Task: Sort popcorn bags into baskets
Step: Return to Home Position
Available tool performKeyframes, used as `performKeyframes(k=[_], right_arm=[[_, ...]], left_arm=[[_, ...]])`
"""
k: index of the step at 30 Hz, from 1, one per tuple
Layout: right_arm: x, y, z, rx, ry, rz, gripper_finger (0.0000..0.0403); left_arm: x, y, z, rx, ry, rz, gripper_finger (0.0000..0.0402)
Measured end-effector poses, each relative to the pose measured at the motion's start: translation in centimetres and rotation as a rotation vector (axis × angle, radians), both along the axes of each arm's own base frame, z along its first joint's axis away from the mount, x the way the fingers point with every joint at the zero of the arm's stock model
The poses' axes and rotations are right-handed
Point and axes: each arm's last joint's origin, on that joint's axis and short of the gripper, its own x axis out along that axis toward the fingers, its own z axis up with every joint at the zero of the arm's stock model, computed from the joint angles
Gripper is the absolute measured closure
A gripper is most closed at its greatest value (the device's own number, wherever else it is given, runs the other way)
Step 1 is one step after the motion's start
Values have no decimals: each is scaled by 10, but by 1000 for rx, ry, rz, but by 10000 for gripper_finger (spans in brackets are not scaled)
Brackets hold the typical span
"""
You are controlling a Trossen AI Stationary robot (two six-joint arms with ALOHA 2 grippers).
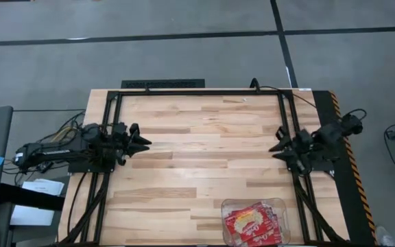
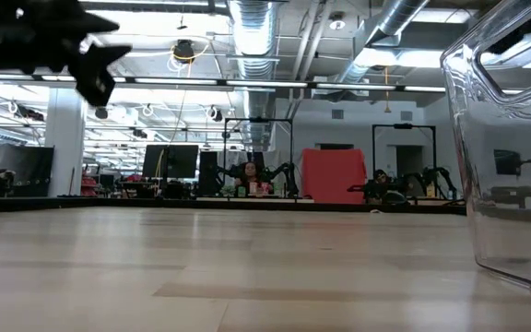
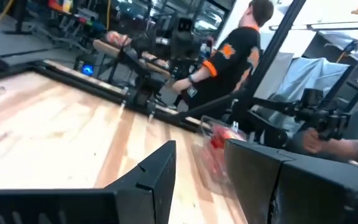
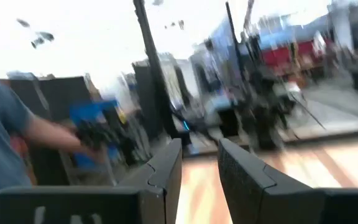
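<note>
Wooden table (image 1: 197,161) viewed from above, with one arm placed at each side edge. The left gripper (image 1: 141,141) is held above the left part of the table and is pointed toward the centre. Its fingers (image 3: 157,177) are seen a little apart in the left wrist view, with nothing between them. The right gripper (image 1: 278,149) is held above the right part, facing the left one. Its fingers (image 4: 166,171) are likewise parted by a narrow gap and nothing is gripped. The transparent bin (image 1: 228,204) is set at the near right corner of the table, well apart from both grippers. The red popcorn bags (image 1: 252,225) are piled inside it, overlapping, so their number cannot be told.
</note>
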Motion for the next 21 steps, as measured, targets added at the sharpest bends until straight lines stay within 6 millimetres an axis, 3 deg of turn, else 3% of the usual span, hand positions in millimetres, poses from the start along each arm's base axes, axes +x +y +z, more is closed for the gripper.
performKeyframes(k=[3,10,21], right_arm=[[8,3,-19,37,29,0,273],[25,1,-63,83,55,-92,278],[30,-20,-71,54,124,-322,275]], left_arm=[[0,0,-20,-34,-16,-10,274],[0,0,-26,-4,46,1,274],[1,4,-31,-21,95,150,274]])
